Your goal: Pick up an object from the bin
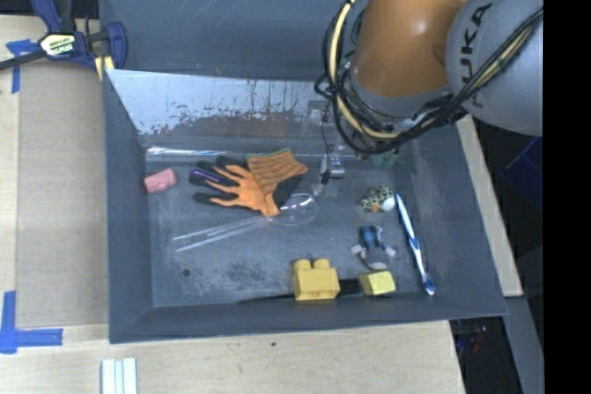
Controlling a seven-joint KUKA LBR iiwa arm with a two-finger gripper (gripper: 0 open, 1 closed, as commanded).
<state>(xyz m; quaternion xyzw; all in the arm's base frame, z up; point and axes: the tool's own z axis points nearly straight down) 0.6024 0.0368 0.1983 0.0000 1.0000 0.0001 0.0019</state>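
End effector sits low in the bin, right of centre on the floor, under the orange cover at the wrist. You cannot tell whether it is wide or narrow, since the cover and the looped cables shadow it from above. Nothing can be seen gripped in it. Nearest things: an orange and black glove lying flat just to its left, cuff end toward the end effector and black fingertips pointing to the bin's left. The round bowl of a clear plastic spoon lies just below it, with the long handle running down and left across the floor. You cannot tell if the end effector touches either one. Further out to the right is a small spotted green-and-white piece. Beside that a blue and white toothbrush lies slanted toward the front right corner. Between them, lower, is a small blue bit. Along the front wall is a large yellow block, with a smaller yellow block near it on the right. A pink block lies alone at the far left, well apart from the end effector. The arm comes in from the upper right, over the bin's rim
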